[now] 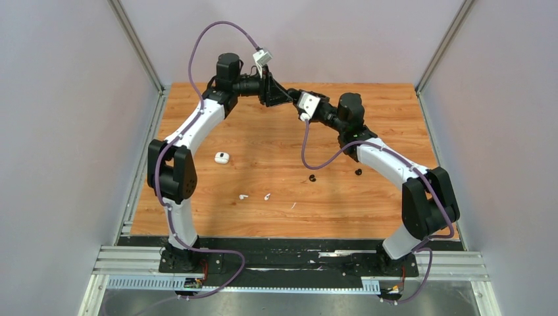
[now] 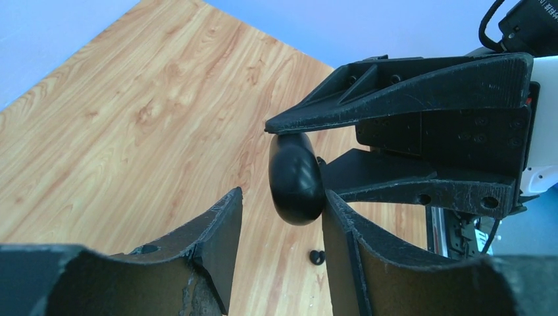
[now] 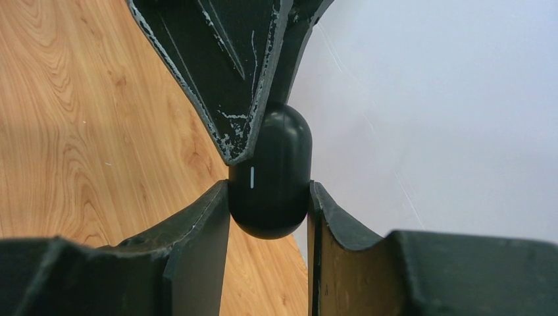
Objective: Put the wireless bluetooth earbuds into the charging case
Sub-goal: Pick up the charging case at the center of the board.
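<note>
Right hand (image 3: 270, 197) clamps black case (image 3: 276, 151); left hand (image 2: 281, 199) loosely straddles it.

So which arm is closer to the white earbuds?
Left. The white earbuds lie just inward of the left arm; the right arm stands farther off on their other side.

- No word, brand or number can be read in any of the views.
- Left wrist view: a trace of pale lettering (image 2: 541, 5) sits on the black arm housing (image 2: 526, 26) in the top right corner (cut by the edge, and too small to make out).
- Right wrist view: the black case (image 3: 271, 178) bears one short white upright bar (image 3: 252, 178) on its front, a mark and not a letter.
</note>
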